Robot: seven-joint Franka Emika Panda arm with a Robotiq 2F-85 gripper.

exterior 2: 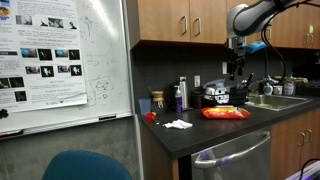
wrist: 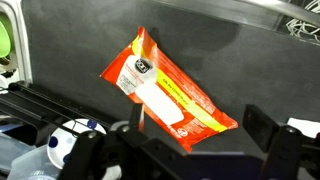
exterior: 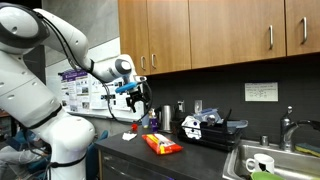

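Observation:
An orange pack of wipes [wrist: 165,95] with a white label and a yellow stripe lies flat on the dark countertop [wrist: 80,40]. In both exterior views the orange pack of wipes [exterior: 162,145] [exterior 2: 225,113] rests on the counter. My gripper [wrist: 195,130] hangs well above it with its jaws wide apart and nothing between them; one dark finger [wrist: 262,128] shows at the left and one at the right of the wrist view. The gripper [exterior: 134,101] [exterior 2: 236,68] hangs in the air above the counter, over the pack.
A white crumpled cloth [exterior 2: 178,124] and a small red object [exterior 2: 151,116] lie on the counter. Bottles [exterior 2: 181,95] stand at the back wall beside a black dish rack [exterior: 210,128]. A sink [exterior: 270,160] with a white cup sits further along. Wooden cabinets [exterior: 200,30] hang overhead.

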